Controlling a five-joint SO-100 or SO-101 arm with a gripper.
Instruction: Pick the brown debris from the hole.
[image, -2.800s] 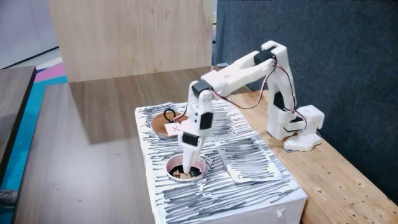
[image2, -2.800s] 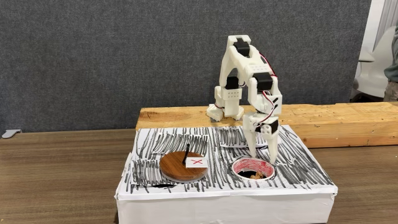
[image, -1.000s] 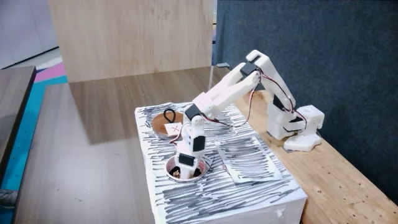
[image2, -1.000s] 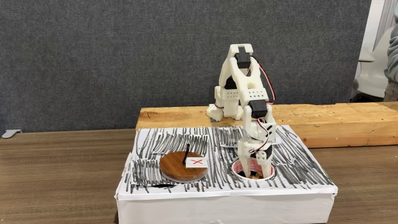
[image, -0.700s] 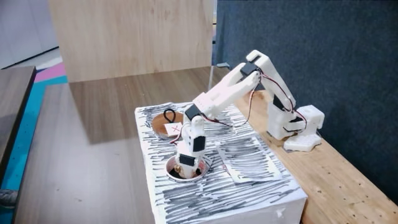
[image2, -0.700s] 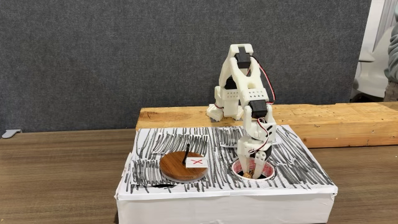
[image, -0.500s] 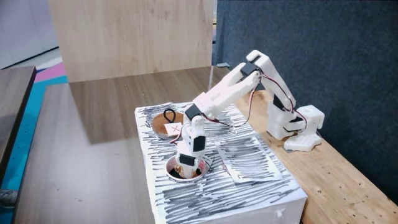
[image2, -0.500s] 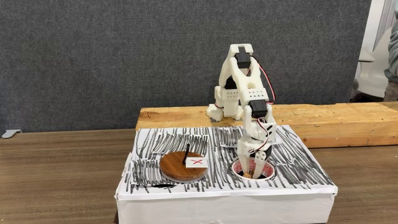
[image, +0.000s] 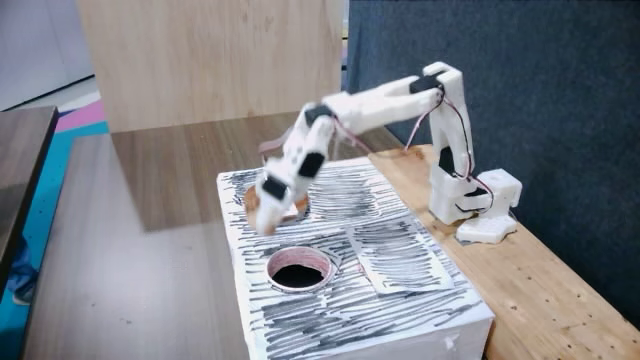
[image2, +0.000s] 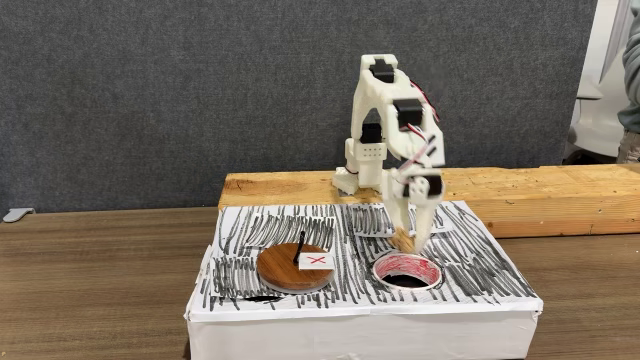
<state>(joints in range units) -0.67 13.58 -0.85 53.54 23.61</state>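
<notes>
Tool (image2: 404, 241) now up out of the hole (image2: 408, 271), pinched tight on the brown debris (image2: 402, 241) at its tips.

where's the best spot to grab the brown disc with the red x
Pinch the black loop standing up from the brown disc, coming straight down from above. The disc lies flat on the striped box, so its thin edge probably offers little to grip.
</notes>
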